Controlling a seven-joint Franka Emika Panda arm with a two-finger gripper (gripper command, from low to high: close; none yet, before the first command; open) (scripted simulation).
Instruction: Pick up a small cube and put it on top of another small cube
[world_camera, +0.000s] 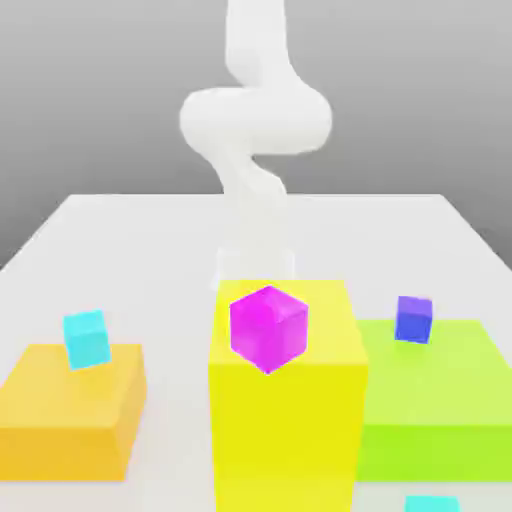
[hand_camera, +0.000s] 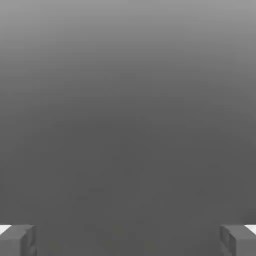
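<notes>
Two small cyan cubes are the pieces that matter. One cyan cube (world_camera: 86, 338) sits tilted on the orange block (world_camera: 70, 412) at the exterior view's left, near that block's back edge, one corner dipped. The second cyan cube (world_camera: 432, 503) lies low on the white table (world_camera: 120, 240), just in front of the green block (world_camera: 440, 400) at the exterior view's right; its lower part is cut off by the frame edge, so its pose is hard to judge.

Between the two stands a tall yellow block (world_camera: 290, 430), taller than its flat orange and green neighbours. A larger magenta cube (world_camera: 268, 328) rests on the yellow block's top, turned so a corner faces the camera. A small blue-violet cube (world_camera: 413, 319) sits near the middle of the green block's back edge. All of these are plain, matte, sharp-edged solids in flat colour.

Behind the yellow block rises the white arm (world_camera: 255, 120), smooth and rounded, looping in a bend above the table.

From the hand view, the gripper (hand_camera: 128, 240) faces a plain grey background. Its two grey, blocky fingertips (hand_camera: 17, 240) stand far apart at the picture's opposite corners, spread wide with nothing between them.
</notes>
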